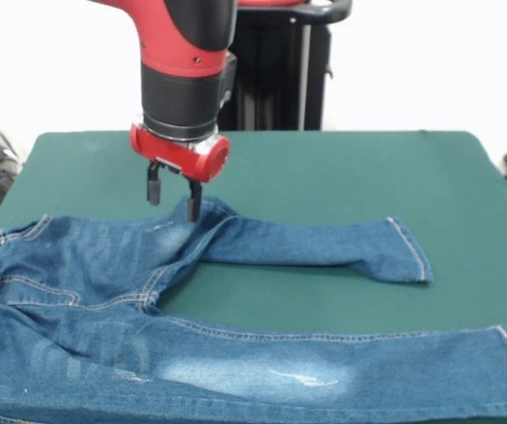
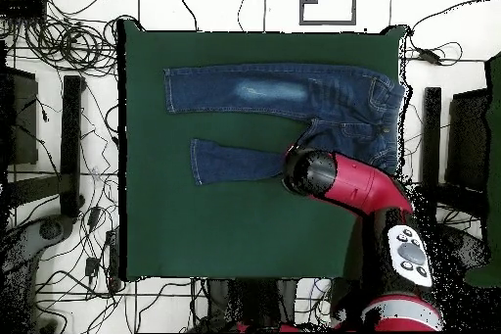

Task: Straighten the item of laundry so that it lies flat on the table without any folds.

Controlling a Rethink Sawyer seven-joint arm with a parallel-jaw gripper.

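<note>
Nearest the front camera: jeans [image 1: 236, 353] on the green table [image 1: 342, 177], waist running off the left edge of that view. Near leg [image 1: 342, 367] lies long and flat, pale faded patch mid-thigh. Far leg [image 1: 324, 243] looks shorter, with a ridge where it leaves the seat, so I judge it is doubled or bunched near the top. Overhead agrees: one leg is clearly longer than the other.

Behind that, pincer [image 1: 173, 196] sits just over the ridge, fingers apart, both tips still above the denim, nothing gripped.

My plan for this step: come straight down on the raised fold, pinch only the top layer, lift just enough to clear the friction, then drag along the leg's own axis toward its hem [image 1: 410, 250]. Sideways pull would skew it. Risk: grabbing both layers and dragging the whole garment.
</note>
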